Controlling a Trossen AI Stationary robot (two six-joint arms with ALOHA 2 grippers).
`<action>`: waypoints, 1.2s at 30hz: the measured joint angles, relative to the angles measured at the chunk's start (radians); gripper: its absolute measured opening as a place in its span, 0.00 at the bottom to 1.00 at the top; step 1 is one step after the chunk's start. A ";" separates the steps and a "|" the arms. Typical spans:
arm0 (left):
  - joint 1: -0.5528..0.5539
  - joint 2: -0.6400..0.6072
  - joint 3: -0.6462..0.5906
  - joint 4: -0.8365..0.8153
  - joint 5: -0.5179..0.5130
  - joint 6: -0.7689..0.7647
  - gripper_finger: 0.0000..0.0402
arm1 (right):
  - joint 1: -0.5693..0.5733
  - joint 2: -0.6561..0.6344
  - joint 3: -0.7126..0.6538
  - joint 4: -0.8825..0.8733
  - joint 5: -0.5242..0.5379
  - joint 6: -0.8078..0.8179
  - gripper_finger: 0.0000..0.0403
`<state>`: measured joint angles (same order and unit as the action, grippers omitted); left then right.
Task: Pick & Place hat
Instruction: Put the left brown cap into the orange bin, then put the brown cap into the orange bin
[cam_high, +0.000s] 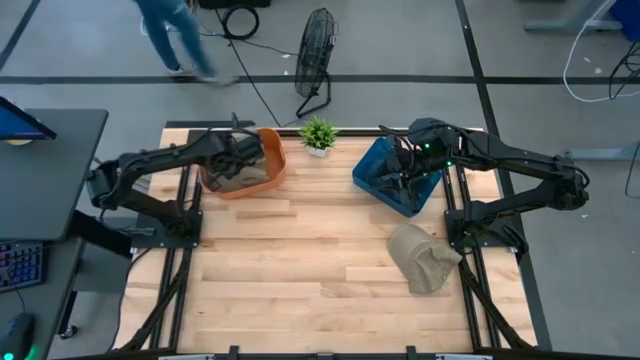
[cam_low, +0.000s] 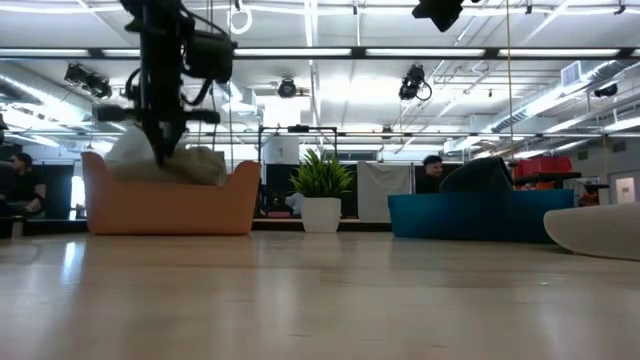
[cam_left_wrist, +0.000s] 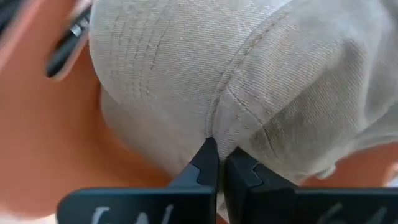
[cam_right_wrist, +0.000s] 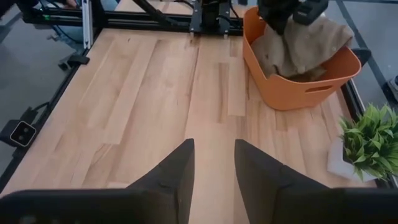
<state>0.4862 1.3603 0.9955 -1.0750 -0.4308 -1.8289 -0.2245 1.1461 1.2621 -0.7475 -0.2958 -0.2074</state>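
A beige hat (cam_high: 243, 177) lies in the orange bin (cam_high: 272, 150) at the table's far left, heaped above the rim in the low view (cam_low: 200, 162). My left gripper (cam_left_wrist: 217, 163) comes down into the bin from above and is shut on this hat. A second beige hat (cam_high: 424, 258) rests on the table near the right edge, also seen in the low view (cam_low: 598, 230). My right gripper (cam_right_wrist: 214, 165) is open and hovers over the blue bin (cam_high: 385, 180) at the far right, touching nothing. My left gripper pinches the hat between its two fingertips (cam_left_wrist: 205, 160) at a fold of cloth beside the seam (cam_left_wrist: 217, 121) where two panels meet. The fingers point down from above (cam_low: 160, 140). The hat's bulk rests inside the orange bin.
A small potted plant (cam_high: 318, 134) stands at the far edge between the two bins. The wooden tabletop (cam_high: 300, 260) stretches bare in the middle and near part. A fan and a person's legs show on the floor beyond the table.
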 joint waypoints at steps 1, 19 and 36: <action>0.006 0.001 -0.019 0.034 0.001 0.000 0.02 | 0.000 0.000 0.000 0.000 0.000 -0.002 0.29; 0.056 -0.001 -0.106 0.159 0.113 0.139 0.18 | 0.000 0.042 0.001 -0.014 0.000 -0.042 0.52; 0.035 -0.021 0.203 0.089 0.094 0.411 0.36 | 0.075 0.030 0.001 -0.310 0.000 -0.176 0.52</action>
<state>0.5216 1.3396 1.1986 -0.9858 -0.3372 -1.4183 -0.1496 1.1757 1.2629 -1.0579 -0.2958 -0.3832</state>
